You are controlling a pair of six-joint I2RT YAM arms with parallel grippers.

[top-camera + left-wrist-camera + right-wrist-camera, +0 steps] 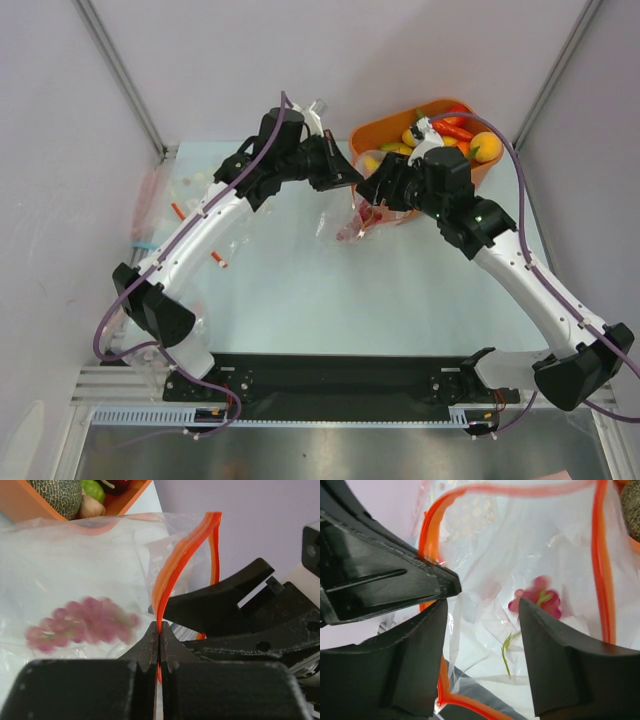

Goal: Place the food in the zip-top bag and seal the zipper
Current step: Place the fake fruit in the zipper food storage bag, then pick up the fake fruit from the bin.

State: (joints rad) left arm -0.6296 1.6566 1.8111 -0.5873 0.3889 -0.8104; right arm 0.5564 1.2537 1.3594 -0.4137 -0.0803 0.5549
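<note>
The clear zip-top bag (352,224) hangs open between the two grippers, just left of the orange tub. My left gripper (159,629) (347,180) is shut on one side of the red-orange zipper (175,560), holding the mouth up. Purple grapes (82,622) (538,596) lie inside the bag. My right gripper (482,609) (373,192) stands open over the bag's mouth, its fingers (422,645) apart with film, grapes and a green stem below. The zipper (600,560) loops round the open mouth. More food (485,148) is in the tub.
The orange tub (398,118) stands at the back right, holding an orange, yellow fruit, red chili and a netted melon (57,495). Crumpled clear plastic (165,195) and small red-orange pieces (218,261) lie along the left side. Purple walls close in on three sides.
</note>
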